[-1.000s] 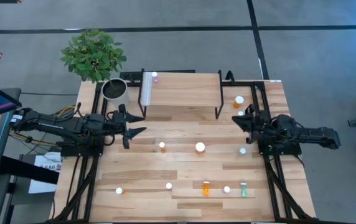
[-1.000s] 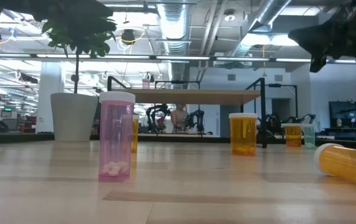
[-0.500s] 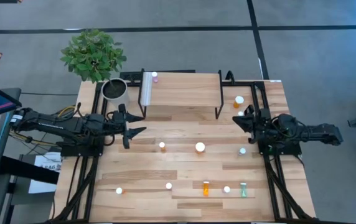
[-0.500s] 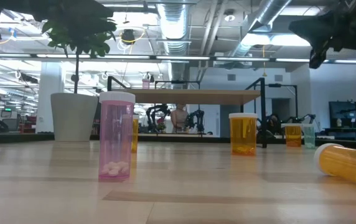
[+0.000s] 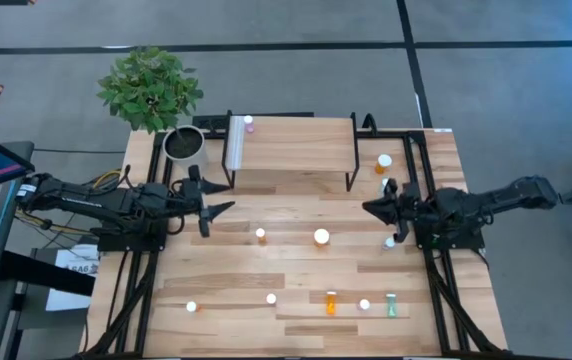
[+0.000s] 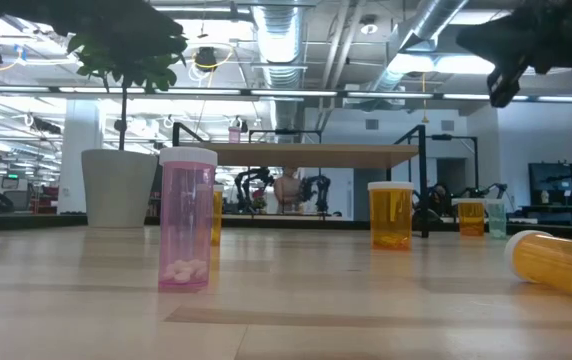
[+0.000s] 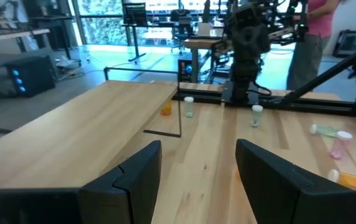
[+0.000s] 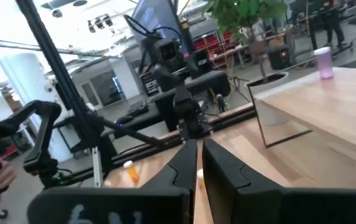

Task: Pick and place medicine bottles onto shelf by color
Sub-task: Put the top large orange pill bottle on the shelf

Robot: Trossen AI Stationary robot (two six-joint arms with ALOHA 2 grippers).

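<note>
Bottles stood scattered across the wooden table (image 5: 296,275), most of them well apart from the shelf (image 5: 291,145) at the far edge, so nearly all the sorting looked undone. Only a pink bottle (image 5: 249,123) sat on the shelf top, close to the white strip at its left end, presumably to mark where pinks belong. On the open table I could make out a large white-capped orange bottle (image 5: 321,237) near the middle, a smaller orange bottle (image 5: 260,235) just left of it, an orange one lying on its side (image 5: 331,302) near the front edge, and a pale green bottle (image 5: 391,305) lying beside it to the right. Another orange bottle (image 5: 383,162) stood near the shelf's right leg. The right gripper (image 5: 374,208) hung above the table on that side, its fingers pinched together with nothing between them; in its own wrist view the two fingers nearly met. It was pointed inward toward the middle bottles, which suggested it was lining up a reach rather than carrying anything. The left gripper (image 5: 216,208) waited near the shelf's left leg, beside the plant pot (image 5: 184,145), its jaws spread and empty, as its wrist view showed plainly. A person in a pink top (image 7: 312,28) stood beyond the table.
</note>
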